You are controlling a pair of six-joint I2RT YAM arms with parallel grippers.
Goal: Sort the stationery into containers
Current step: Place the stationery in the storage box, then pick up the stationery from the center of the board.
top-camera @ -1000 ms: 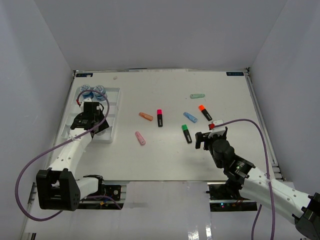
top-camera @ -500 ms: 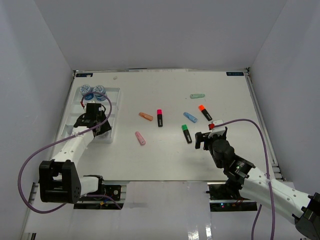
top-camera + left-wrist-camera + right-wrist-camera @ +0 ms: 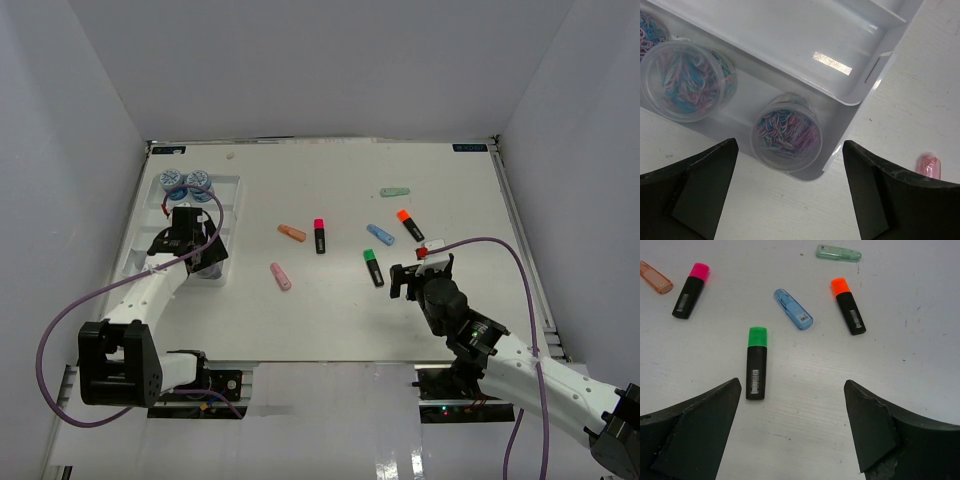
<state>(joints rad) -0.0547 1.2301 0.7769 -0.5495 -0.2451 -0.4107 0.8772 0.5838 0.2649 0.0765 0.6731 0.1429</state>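
Right hand (image 3: 792, 407): nearest of all, right of centre over the worktop (image 3: 330, 320); fingers spread wide, nothing between them.
Green-capped highlighter (image 3: 756, 365): on the worktop just beyond the right hand's fingertips, a little left of their midline, cap pointing far.
Pink marker (image 3: 280, 276): alone on the worktop, left of centre, between the tray and the green-capped highlighter.
Left hand (image 3: 202, 256): over the near end of the tray; fingers wide apart and gripping nothing.
Near jar (image 3: 786, 137): clear, full of coloured paper clips, upright in the tray's near corner, below the gap between the left hand's fingers.
Blue marker (image 3: 793, 309): just beyond the green-capped highlighter, lying aslant.
Pink-capped highlighter (image 3: 688, 291): left of the blue marker, near mid-worktop.
Orange marker (image 3: 292, 233): just left of the pink-capped highlighter.
Orange-capped highlighter (image 3: 848, 306): right of the blue marker.
Green marker (image 3: 838, 253): farthest loose piece, lying crosswise.
Tray (image 3: 232, 205): white, divided, at the worktop's left edge.
Far-left jar (image 3: 172, 180) and far-right jar (image 3: 198, 180): side by side at the tray's far end.
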